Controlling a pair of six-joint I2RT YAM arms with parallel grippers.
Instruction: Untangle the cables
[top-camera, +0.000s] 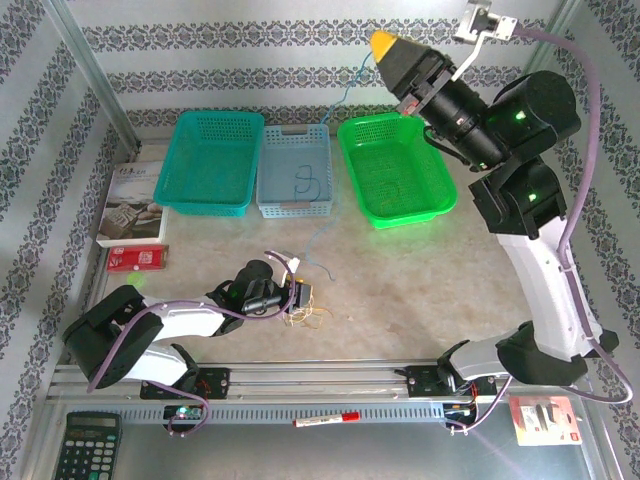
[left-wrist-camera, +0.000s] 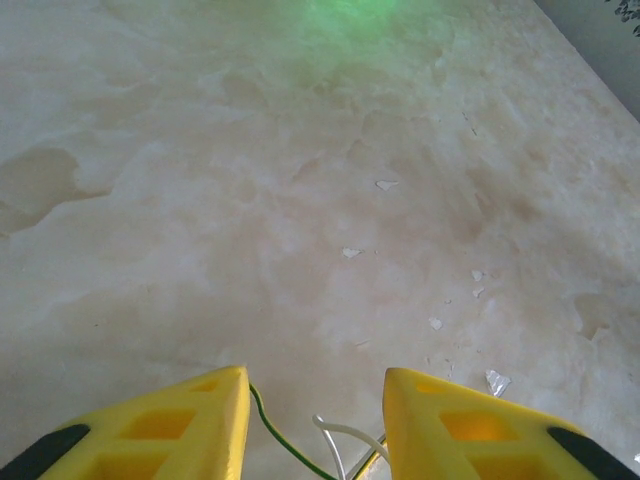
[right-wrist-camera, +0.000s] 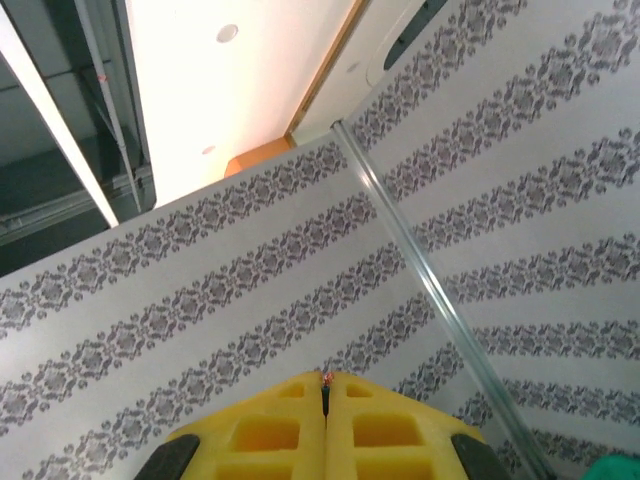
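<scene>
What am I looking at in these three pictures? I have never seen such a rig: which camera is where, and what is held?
Two robot arms are bolted to the near edge of a table, each ending in a two-finger gripper. The wide picture looks down from above and behind them; the other two come from a camera on each wrist, showing its own fingers. On the table lies a bunch of thin cables, with a teal basket, a light blue basket and a green basket behind; a dark wire lies in the light blue one. The left gripper is low at the bunch, fingers apart, with a green wire and a white wire between them. The right gripper is raised, shut on a thin bluish cable that trails down toward the table.
</scene>
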